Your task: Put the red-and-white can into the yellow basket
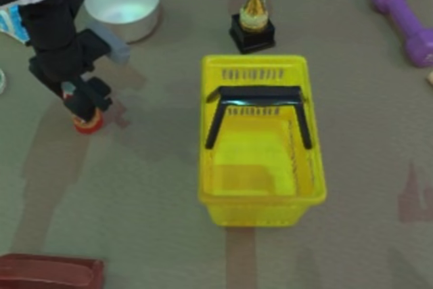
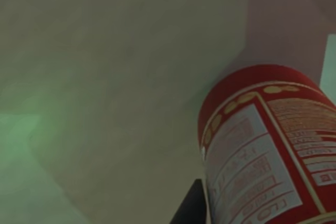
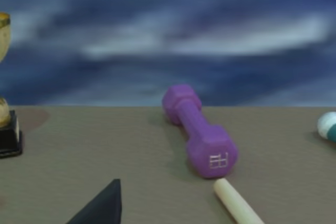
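My left gripper (image 1: 86,114): fingers clasp the red-and-white can (image 1: 88,124), frame left; yellow basket (image 1: 260,201) centre, apart.

My right gripper: finger state unclear.

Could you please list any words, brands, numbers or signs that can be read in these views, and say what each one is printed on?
Nothing can be read outright.
Red-and-white can: white label panels with lines of red print, too blurred to read.
Purple dumbbell: a small white square mark on its end face, too small to read.
Yellow basket, trophy and bowl: no lettering visible.
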Controlling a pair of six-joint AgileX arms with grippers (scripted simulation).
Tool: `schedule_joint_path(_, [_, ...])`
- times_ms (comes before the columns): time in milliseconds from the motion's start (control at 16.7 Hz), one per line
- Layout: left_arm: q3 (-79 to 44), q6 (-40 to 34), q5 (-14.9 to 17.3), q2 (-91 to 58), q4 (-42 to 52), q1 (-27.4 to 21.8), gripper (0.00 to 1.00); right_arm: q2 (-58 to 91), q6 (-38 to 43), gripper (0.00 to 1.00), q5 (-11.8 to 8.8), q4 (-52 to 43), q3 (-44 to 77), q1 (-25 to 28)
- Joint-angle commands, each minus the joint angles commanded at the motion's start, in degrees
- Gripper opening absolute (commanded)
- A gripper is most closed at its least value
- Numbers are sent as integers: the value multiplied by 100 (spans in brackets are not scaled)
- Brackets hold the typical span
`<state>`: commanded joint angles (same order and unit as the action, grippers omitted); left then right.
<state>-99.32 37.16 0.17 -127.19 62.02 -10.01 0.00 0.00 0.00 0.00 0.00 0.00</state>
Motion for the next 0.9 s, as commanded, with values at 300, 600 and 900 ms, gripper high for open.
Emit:
schedule_joint_path(300, [0, 0, 0, 0, 0, 0, 0, 0, 0, 100, 0, 0, 0, 0])
schedule_joint_path(600, [86, -106, 299, 46, -366, -49, 0, 0, 0, 100, 0, 0, 0, 0])
schedule_joint_path(900, [462, -707, 1615, 121, -2168, -224, 0, 0, 0, 100, 0, 0, 0, 0])
